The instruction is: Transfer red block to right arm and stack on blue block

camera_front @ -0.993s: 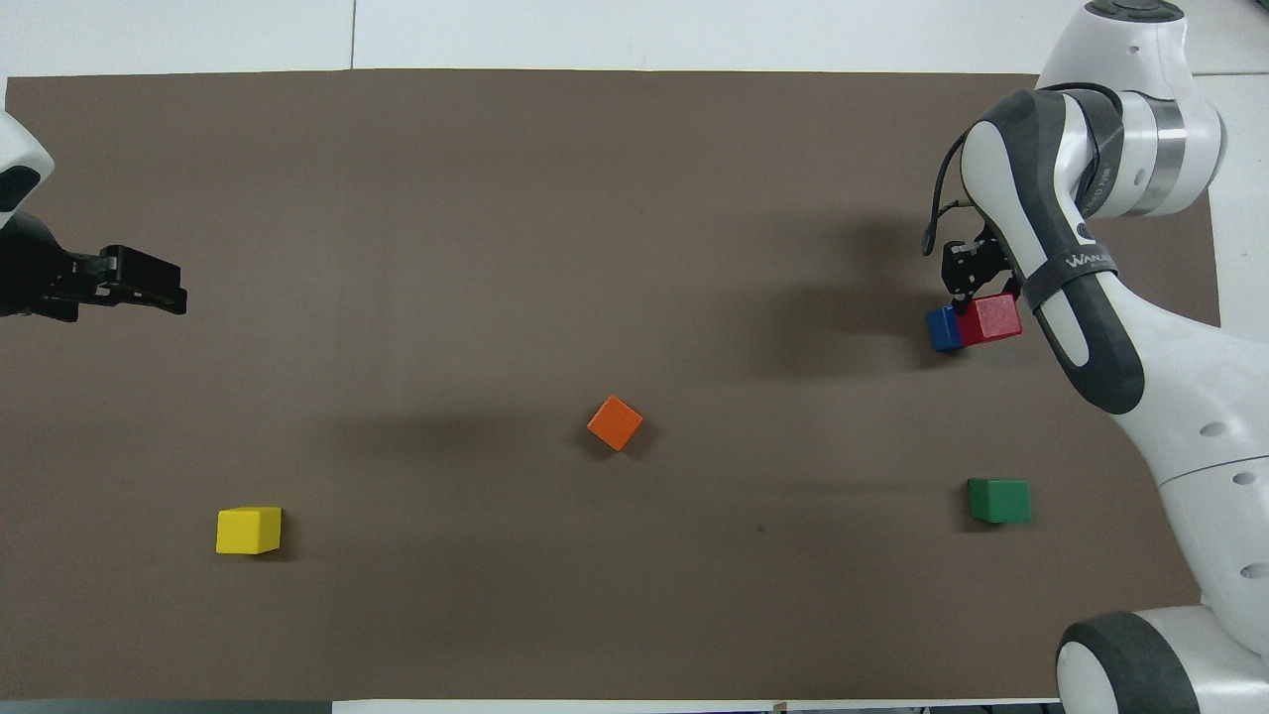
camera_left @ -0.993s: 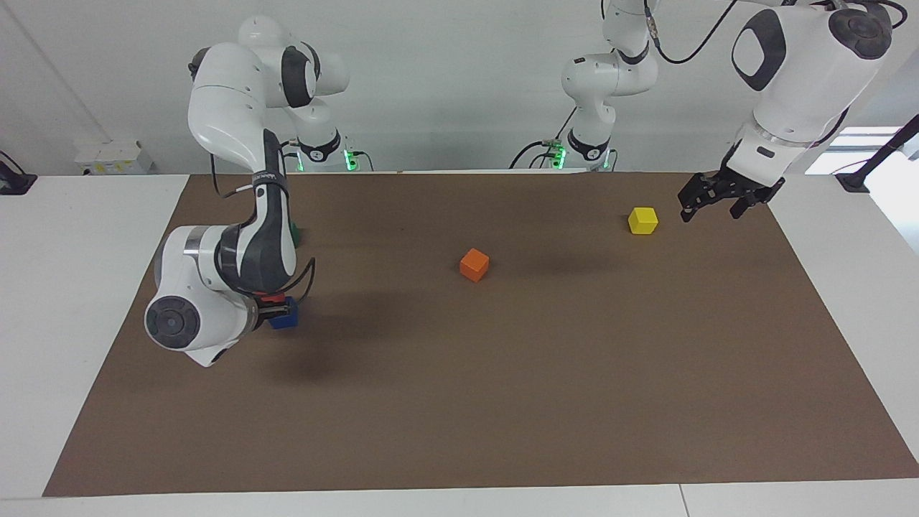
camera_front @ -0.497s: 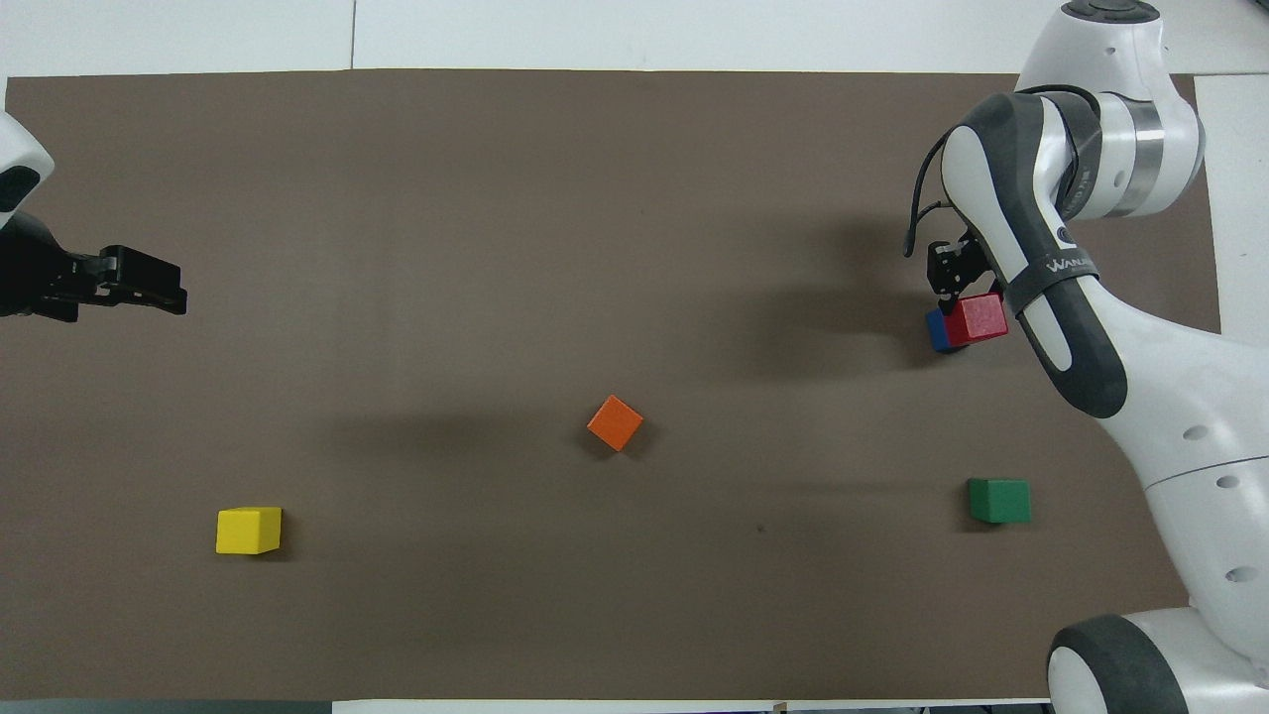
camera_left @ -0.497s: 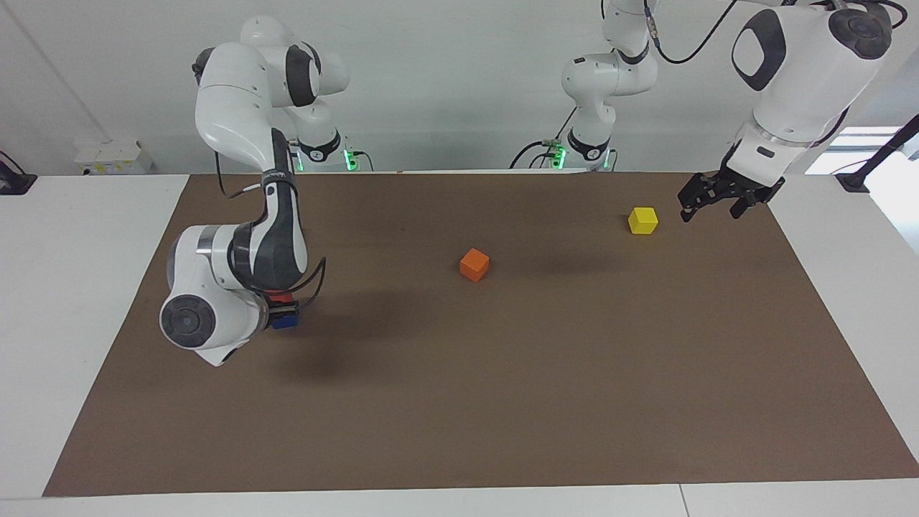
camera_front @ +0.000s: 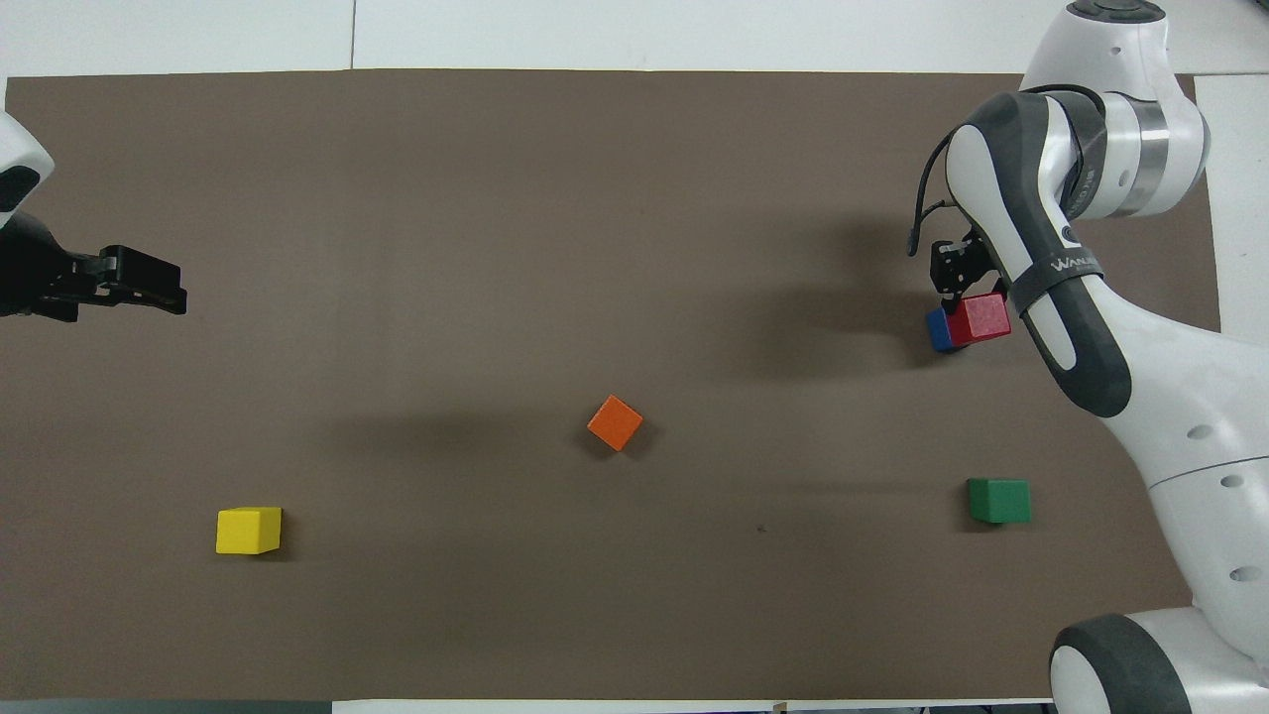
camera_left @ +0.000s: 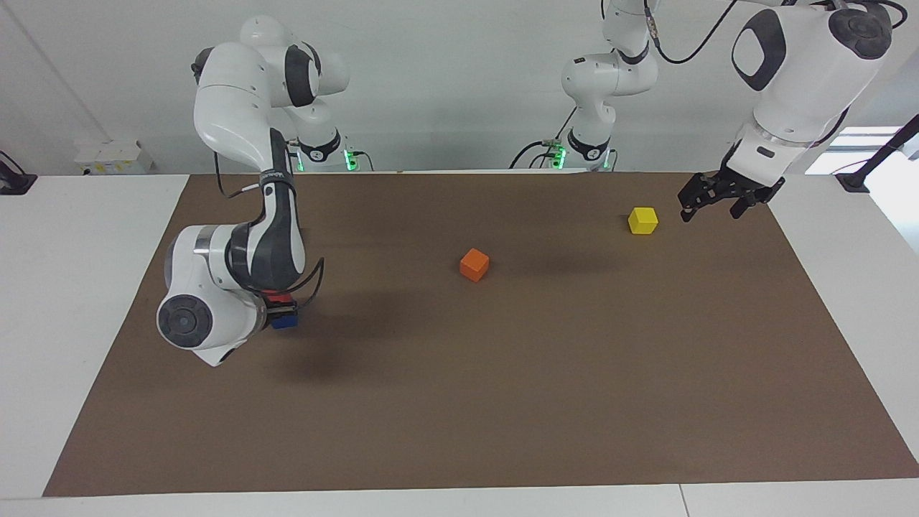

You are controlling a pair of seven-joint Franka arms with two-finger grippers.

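The red block [camera_left: 276, 295] [camera_front: 980, 317] is in my right gripper [camera_left: 283, 307] [camera_front: 967, 297], which is shut on it. It hangs right over the blue block [camera_left: 285, 322] [camera_front: 939, 331], which lies on the brown mat at the right arm's end of the table. Much of the blue block is covered, and I cannot tell whether the two blocks touch. My left gripper [camera_left: 714, 205] [camera_front: 149, 285] waits, open and with nothing in it, above the mat's edge at the left arm's end, beside the yellow block.
An orange block [camera_left: 474, 264] [camera_front: 615, 422] lies mid-mat. The yellow block [camera_left: 642, 220] [camera_front: 248, 530] sits near the left gripper. A green block [camera_front: 999, 500] lies nearer to the robots than the blue block. White table [camera_left: 57, 287] borders the brown mat [camera_left: 502, 395].
The right gripper has carried the red block a little further over the blue block, then held still. The left arm has not moved.
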